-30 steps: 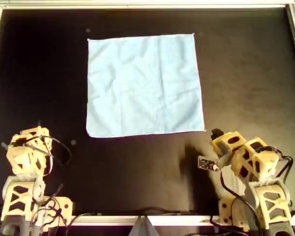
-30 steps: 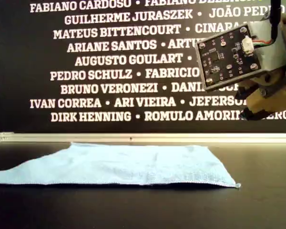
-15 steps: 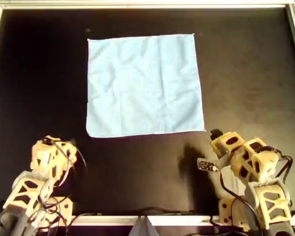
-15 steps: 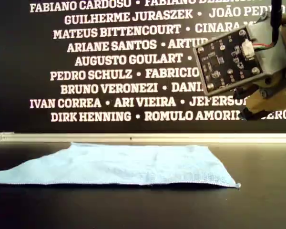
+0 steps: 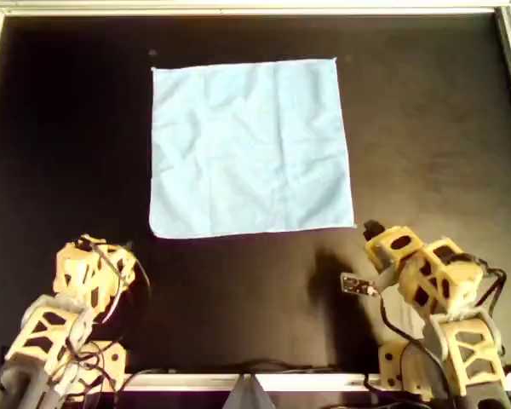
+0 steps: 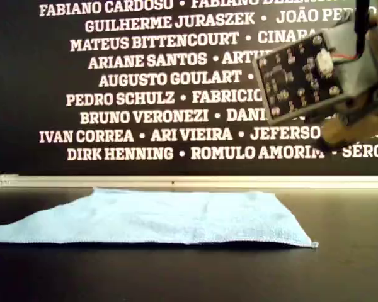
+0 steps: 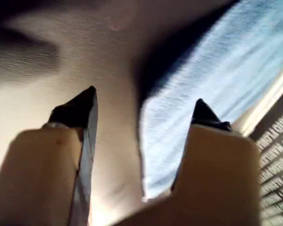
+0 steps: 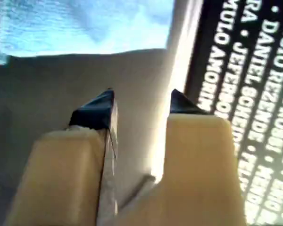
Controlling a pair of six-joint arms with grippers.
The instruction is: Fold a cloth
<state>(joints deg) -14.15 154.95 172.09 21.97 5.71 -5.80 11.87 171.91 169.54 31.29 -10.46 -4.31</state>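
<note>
Cloth (image 6: 157, 217) cut off at ext view's left edge, circuit board (image 6: 302, 75) blurred.

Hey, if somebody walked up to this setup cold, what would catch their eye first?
First, the light-blue cloth, spread flat and unfolded on the black table, toward the far side in the overhead view. Next, the two tan arms near that view's bottom corners, both clear of the cloth: the left hand and the right hand are open and empty. In the exterior view, white names cover the black back wall.
</note>
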